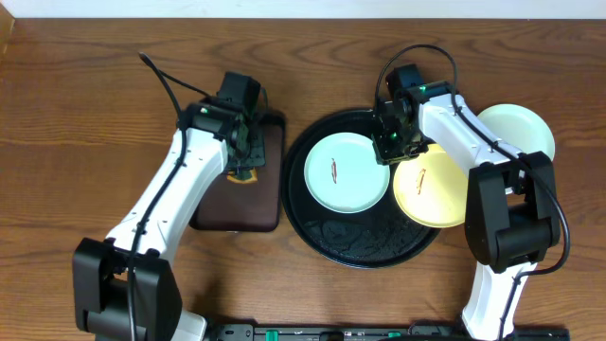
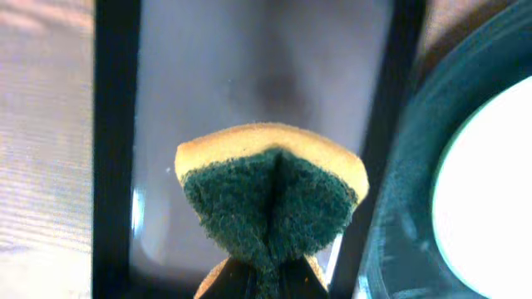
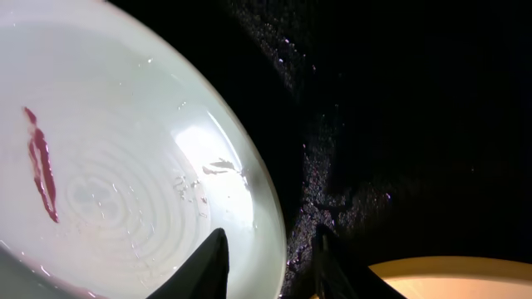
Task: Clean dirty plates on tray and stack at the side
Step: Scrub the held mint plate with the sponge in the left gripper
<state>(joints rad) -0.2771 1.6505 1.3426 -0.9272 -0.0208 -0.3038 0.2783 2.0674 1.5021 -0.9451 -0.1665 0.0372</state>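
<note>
A mint-blue plate (image 1: 346, 172) with a red smear lies on the left of the black round tray (image 1: 369, 248). A yellow plate (image 1: 431, 191) with a small smear lies at the tray's right edge. A third pale plate (image 1: 519, 131) sits on the table right of the tray. My right gripper (image 1: 393, 144) is open, its fingers (image 3: 270, 264) either side of the mint plate's (image 3: 125, 166) right rim, with the yellow plate (image 3: 449, 278) close by. My left gripper (image 1: 244, 152) is shut on a yellow-green sponge (image 2: 270, 191), fingertips (image 2: 266, 281) pinching it from above, over the brown tray.
A dark brown rectangular tray (image 1: 237, 210) lies left of the black tray, under the sponge; it also shows in the left wrist view (image 2: 249, 66). The black tray's floor (image 3: 399, 124) looks wet. Bare wooden table (image 1: 76, 114) surrounds both trays.
</note>
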